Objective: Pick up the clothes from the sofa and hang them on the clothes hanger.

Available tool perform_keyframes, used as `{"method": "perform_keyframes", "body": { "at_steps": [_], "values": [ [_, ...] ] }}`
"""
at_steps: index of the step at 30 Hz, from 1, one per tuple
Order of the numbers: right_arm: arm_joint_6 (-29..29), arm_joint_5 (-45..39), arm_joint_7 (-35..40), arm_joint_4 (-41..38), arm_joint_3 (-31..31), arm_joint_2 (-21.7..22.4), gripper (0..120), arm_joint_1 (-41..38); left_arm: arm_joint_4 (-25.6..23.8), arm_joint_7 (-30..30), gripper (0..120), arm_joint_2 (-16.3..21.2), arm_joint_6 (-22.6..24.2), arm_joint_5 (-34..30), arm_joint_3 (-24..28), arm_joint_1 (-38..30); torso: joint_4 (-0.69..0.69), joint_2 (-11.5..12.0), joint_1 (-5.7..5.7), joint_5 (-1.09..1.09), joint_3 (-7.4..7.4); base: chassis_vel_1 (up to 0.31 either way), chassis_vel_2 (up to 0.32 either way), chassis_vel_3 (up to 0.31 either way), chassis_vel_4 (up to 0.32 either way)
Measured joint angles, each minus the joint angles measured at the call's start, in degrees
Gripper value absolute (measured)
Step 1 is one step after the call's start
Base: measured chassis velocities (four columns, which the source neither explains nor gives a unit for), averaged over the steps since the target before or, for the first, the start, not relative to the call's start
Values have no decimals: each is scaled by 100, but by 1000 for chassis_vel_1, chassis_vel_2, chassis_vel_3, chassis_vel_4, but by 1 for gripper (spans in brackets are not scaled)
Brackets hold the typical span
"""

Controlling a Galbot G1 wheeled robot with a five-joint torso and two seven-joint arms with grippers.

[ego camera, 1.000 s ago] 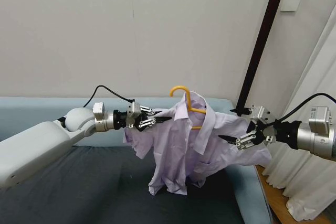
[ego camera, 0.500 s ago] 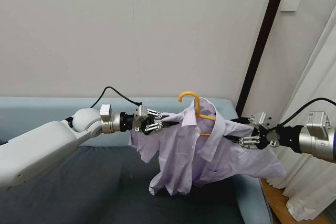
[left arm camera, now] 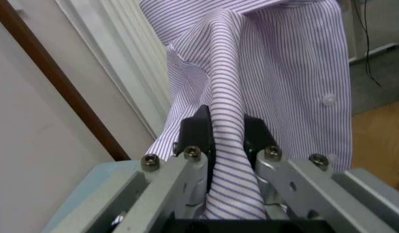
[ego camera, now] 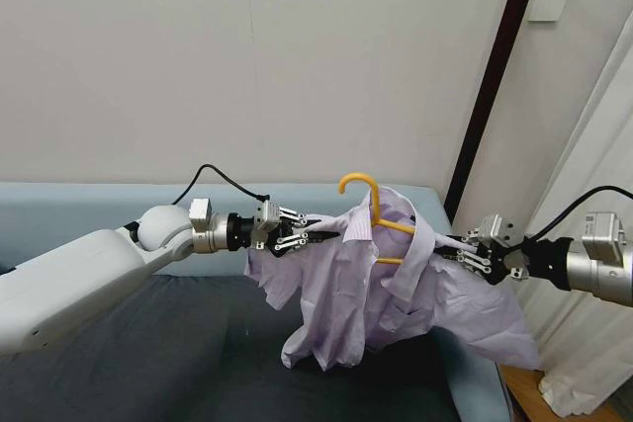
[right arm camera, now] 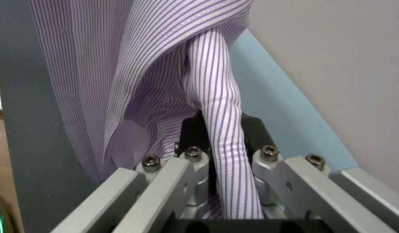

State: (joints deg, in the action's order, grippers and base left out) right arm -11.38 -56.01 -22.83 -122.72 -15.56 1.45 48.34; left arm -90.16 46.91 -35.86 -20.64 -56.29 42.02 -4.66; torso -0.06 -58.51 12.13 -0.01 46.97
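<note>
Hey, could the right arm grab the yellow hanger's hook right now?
Probably not: the right gripper is shut on the striped shirt, as is the left gripper. The hanger hook stands clear above, but grabbing it means letting go.

The short-sleeved cotton shirt (ego camera: 346, 284) reads pale lilac from the head view, but up close in both wrist views it's white with fine purple pinstripes, plus a tiny white button (left arm camera: 327, 99). The curved plastic hanger (ego camera: 374, 200) is bright yellow. Both the left gripper (ego camera: 321, 231) and the right gripper (ego camera: 453, 250) are silver metal with black fingers. The upholstered sofa (ego camera: 119, 343) has a dark grey seat and light blue sides. The wall (ego camera: 247, 46) is off-white, the slanted pole (ego camera: 490, 86) dark brown, the curtain (ego camera: 593, 126) white, and the wooden floor (ego camera: 519, 387) orange-brown.
</note>
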Motion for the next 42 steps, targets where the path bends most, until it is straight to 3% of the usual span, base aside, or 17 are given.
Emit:
{"method": "perform_keyframes", "body": {
  "at_steps": [8,11,23,26,28,32,33,35,37,39,41,42],
  "values": [
    [177,48,93,27,37,-67,5,38,-5,-272,7,28,-90,-6,66,26,-1,0,0,-1,0,0,0,0,0],
    [219,104,223,36,81,-181,5,71,11,-606,19,103,-133,-48,99,67,0,0,0,0,0,0,0,0,0],
    [293,187,592,12,168,-434,5,147,-117,-787,58,319,-168,12,-308,296,0,0,0,0,0,0,0,0,0],
    [301,187,585,43,171,-501,5,157,-162,-808,73,402,-189,19,-640,486,0,0,0,0,0,0,0,0,0],
    [292,170,631,47,170,-535,5,158,-200,-832,76,444,-194,16,-827,616,0,0,0,0,0,0,0,0,0],
    [139,61,872,24,154,-665,5,153,-437,-915,94,660,-230,-34,-1698,1349,-2,0,0,0,0,0,0,0,0],
    [139,61,872,24,154,-665,5,153,-437,-915,94,660,-230,-34,-1698,1349,-2,0,0,0,0,0,0,0,0],
    [120,16,914,23,133,-757,5,135,-614,-1090,99,809,-257,-111,-2406,2018,-2,0,0,-2,0,0,0,0,0],
    [116,2,928,26,125,-790,5,127,-664,-1159,100,861,-268,-149,-2611,2228,0,0,0,-1,0,0,0,0,0],
    [91,-27,969,26,98,-870,5,120,-768,-1365,100,971,-323,-326,-3573,3280,3,0,0,-3,0,0,0,0,0],
    [76,-44,982,24,77,-918,5,118,-761,-1550,100,948,-356,-380,-4121,3896,4,-1,-1,-2,-1,0,0,0,0],
    [76,-44,982,24,77,-918,5,118,-761,-1550,100,948,-356,-380,-4121,3896,4,-1,-1,-2,-1,0,0,0,0]
  ]
}}
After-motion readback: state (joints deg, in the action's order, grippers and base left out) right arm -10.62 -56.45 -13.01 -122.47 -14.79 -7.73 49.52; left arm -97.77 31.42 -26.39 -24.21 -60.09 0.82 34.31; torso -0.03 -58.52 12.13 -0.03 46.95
